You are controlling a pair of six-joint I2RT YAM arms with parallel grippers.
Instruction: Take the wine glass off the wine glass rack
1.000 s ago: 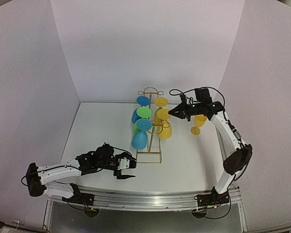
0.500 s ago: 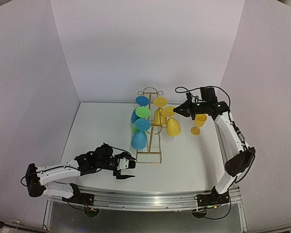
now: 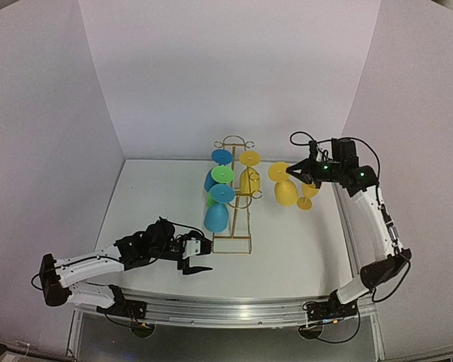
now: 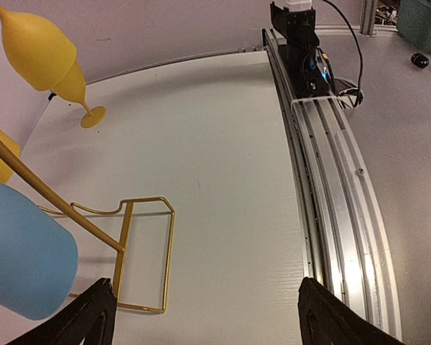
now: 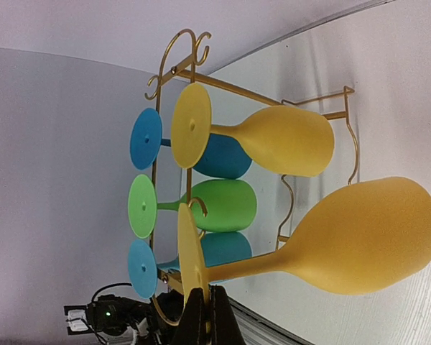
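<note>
The gold wire wine glass rack stands mid-table; it also shows in the right wrist view. Blue and green glasses hang on its left side, and one yellow glass on its right. My right gripper is shut on the foot rim of a yellow wine glass and holds it bowl-down in the air, right of the rack and apart from it. The right wrist view shows the fingers pinching that foot, with the bowl free. My left gripper is open and empty by the rack's front base.
Another yellow glass stands upright on the table just right of the held one. White walls close in the back and both sides. The metal rail with the arm bases runs along the near edge.
My right gripper has moved right and back, carrying the yellow glass off the rack's right side. The left arm has barely shifted.
</note>
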